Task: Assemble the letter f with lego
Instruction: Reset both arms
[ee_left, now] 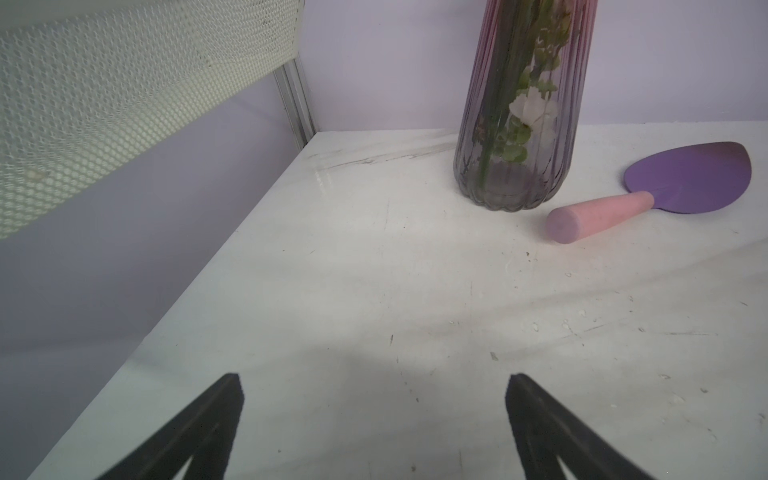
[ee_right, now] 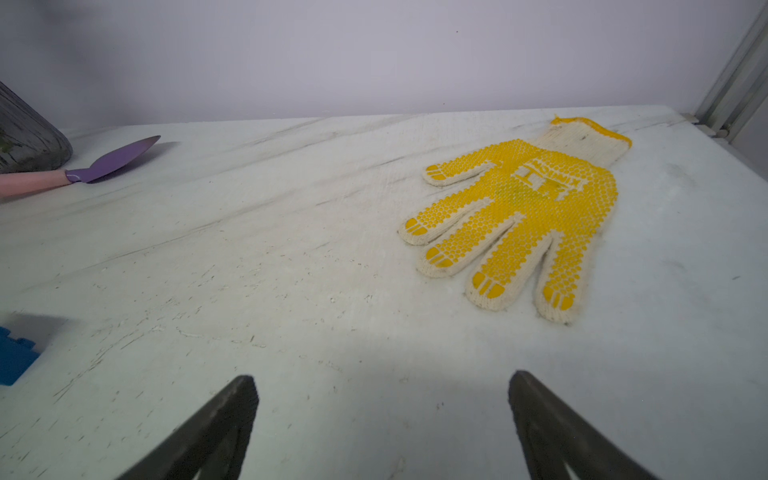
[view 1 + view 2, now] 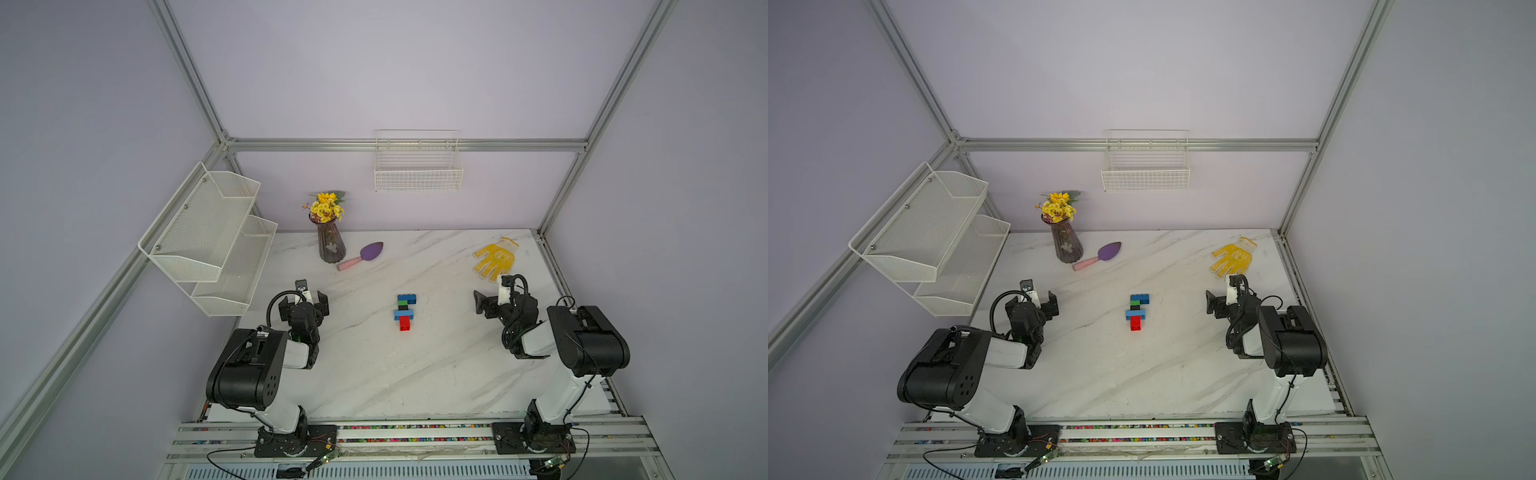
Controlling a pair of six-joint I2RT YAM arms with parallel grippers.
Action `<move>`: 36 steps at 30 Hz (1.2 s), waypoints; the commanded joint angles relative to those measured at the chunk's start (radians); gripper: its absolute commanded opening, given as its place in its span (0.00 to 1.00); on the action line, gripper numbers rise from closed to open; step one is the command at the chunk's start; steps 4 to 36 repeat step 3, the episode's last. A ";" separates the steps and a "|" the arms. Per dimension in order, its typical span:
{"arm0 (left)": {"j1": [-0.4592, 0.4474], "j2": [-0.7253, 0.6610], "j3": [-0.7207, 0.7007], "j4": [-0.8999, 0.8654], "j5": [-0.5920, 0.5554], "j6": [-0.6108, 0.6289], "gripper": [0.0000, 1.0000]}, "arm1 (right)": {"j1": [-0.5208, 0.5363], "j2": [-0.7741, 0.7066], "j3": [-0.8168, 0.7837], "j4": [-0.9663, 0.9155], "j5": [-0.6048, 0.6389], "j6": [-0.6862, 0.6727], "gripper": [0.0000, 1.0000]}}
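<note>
Far left of the letter f [image 3: 404, 312], the two-tier mesh rack [image 3: 208, 232] showed nothing in either tier. My left end effector [image 3: 303, 305] hung left of the f, well apart, jaws spread wide, holding nothing. Behind and left of the f, the vase [image 3: 331, 245] held yellow flowers [image 3: 327, 206], a trowel [image 3: 360, 256] lying just beside it. The f itself lay flat on the bench [image 3: 374, 374], joined in a line from red brick [image 3: 404, 323] to dark blue brick [image 3: 406, 298], both blues jutting sideways. I judged assembly done; the next move called only for checking the joints were seated, otherwise keeping clear. Behind the f, the wall basket [image 3: 417, 174] looked empty. Right of the f lay a glove [image 3: 494, 257] and my right end effector [image 2: 382, 376], equally wide and empty.
</note>
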 commanded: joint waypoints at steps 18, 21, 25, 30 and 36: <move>0.005 -0.017 0.009 0.038 0.007 -0.007 1.00 | -0.003 -0.013 0.009 0.009 0.002 0.008 0.97; 0.005 -0.017 0.009 0.038 0.007 -0.007 1.00 | -0.003 -0.013 0.009 0.009 0.002 0.008 0.97; 0.005 -0.017 0.009 0.038 0.007 -0.007 1.00 | -0.003 -0.013 0.009 0.009 0.002 0.008 0.97; 0.005 -0.017 0.009 0.038 0.007 -0.007 1.00 | -0.003 -0.013 0.009 0.009 0.002 0.008 0.97; 0.005 -0.017 0.009 0.038 0.007 -0.007 1.00 | -0.003 -0.013 0.009 0.009 0.002 0.008 0.97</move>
